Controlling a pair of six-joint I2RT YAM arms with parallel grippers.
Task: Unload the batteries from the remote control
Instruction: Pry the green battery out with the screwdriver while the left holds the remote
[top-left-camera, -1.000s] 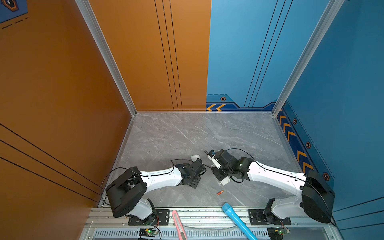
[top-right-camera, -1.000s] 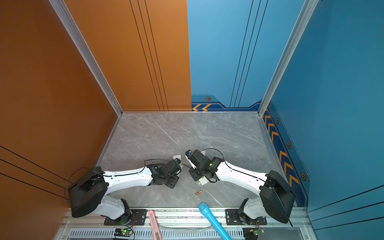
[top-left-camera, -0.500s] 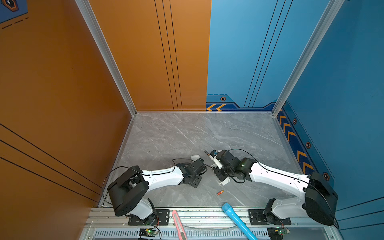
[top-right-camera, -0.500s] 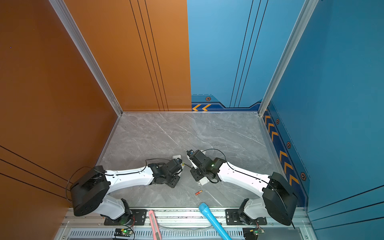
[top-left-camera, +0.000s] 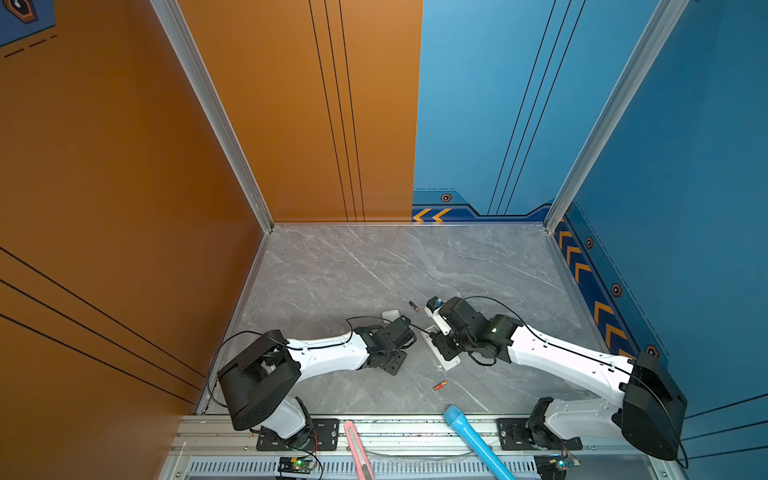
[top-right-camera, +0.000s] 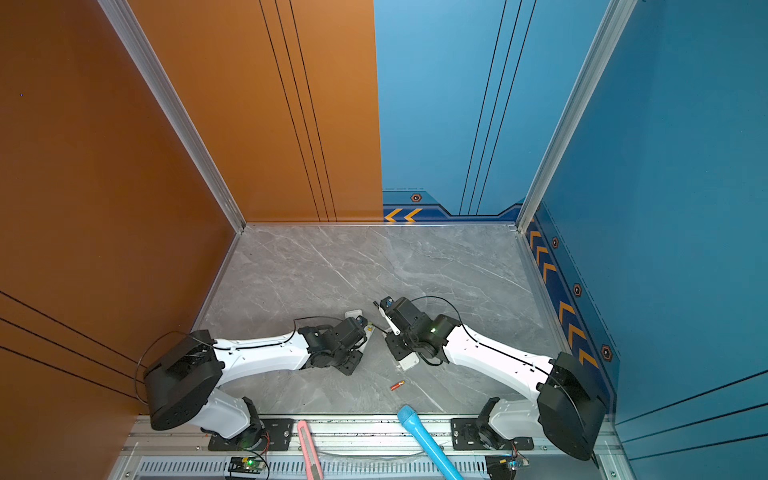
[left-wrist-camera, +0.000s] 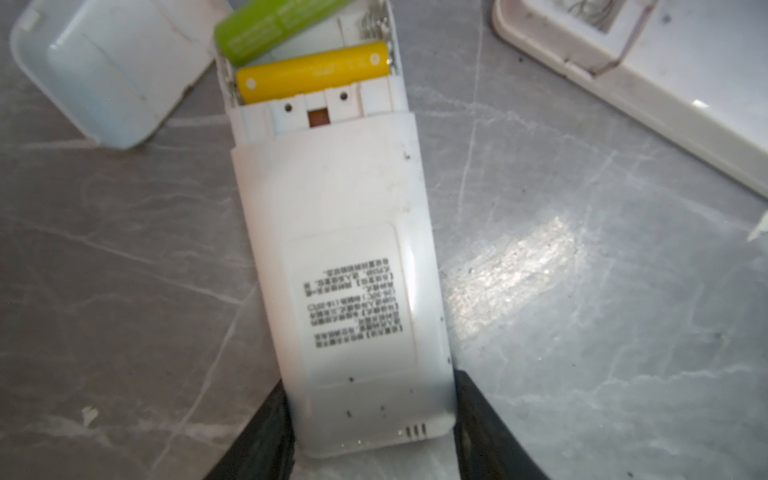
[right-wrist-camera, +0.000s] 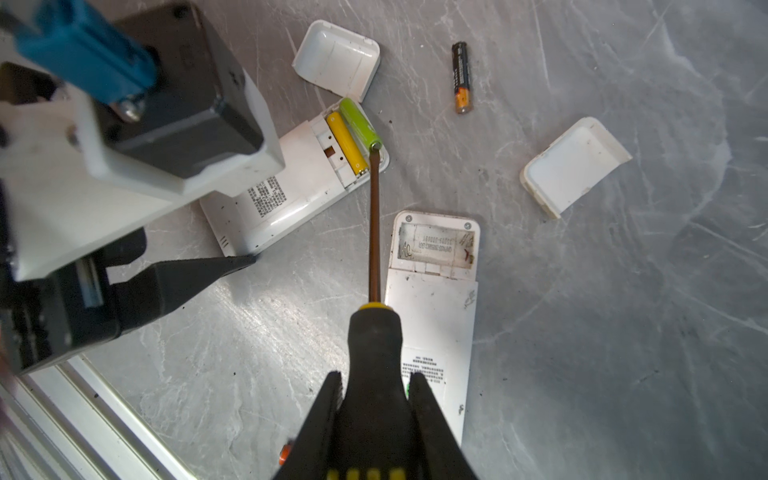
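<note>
My left gripper (left-wrist-camera: 372, 415) is shut on the tail end of a white remote control (left-wrist-camera: 345, 270) that lies back-up on the table. Its open compartment holds a yellow battery (left-wrist-camera: 311, 77) and a green battery (left-wrist-camera: 282, 25); the green one sits askew. My right gripper (right-wrist-camera: 374, 390) is shut on the black-and-yellow handle of a screwdriver (right-wrist-camera: 375, 232), and the shaft tip touches the end of the green battery (right-wrist-camera: 358, 122). A black battery (right-wrist-camera: 461, 77) lies loose beyond the remote. A red-orange battery (top-left-camera: 440, 385) lies nearer the front edge.
A second white remote (right-wrist-camera: 432, 316) lies under the screwdriver, its compartment empty. Two loose white covers (right-wrist-camera: 336, 58) (right-wrist-camera: 573, 164) rest on the grey table. A blue flashlight (top-left-camera: 473, 440) and a pink utility knife (top-left-camera: 357, 449) lie across the front rail.
Both arms have shifted only slightly. Both grips look unchanged.
</note>
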